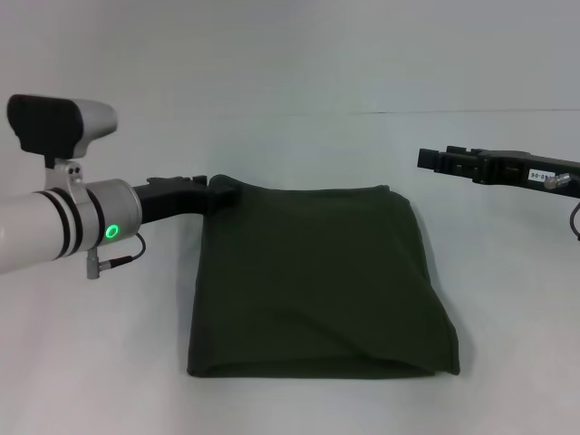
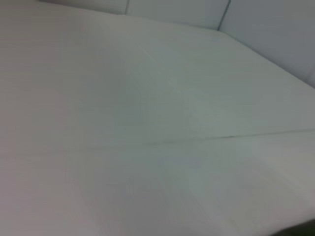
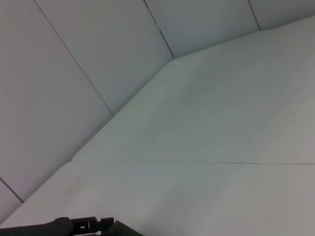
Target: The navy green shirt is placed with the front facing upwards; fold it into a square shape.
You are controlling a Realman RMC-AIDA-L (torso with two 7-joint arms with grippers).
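The navy green shirt (image 1: 317,276) lies on the white table, folded into a near-square dark olive block with no lettering showing. Its far left corner is bunched and slightly raised. My left gripper (image 1: 214,193) is at that corner, part open on the cloth, and its arm comes in from the left. My right gripper (image 1: 435,161) hovers to the right of the shirt's far right corner, apart from the cloth. The right wrist view shows the left gripper (image 3: 83,226) and a sliver of the shirt (image 3: 125,230) at its edge. The left wrist view shows mostly table.
The white table (image 1: 299,136) spreads around the shirt, with a thin seam line (image 1: 408,112) across its far part. White wall panels (image 3: 88,59) rise behind it.
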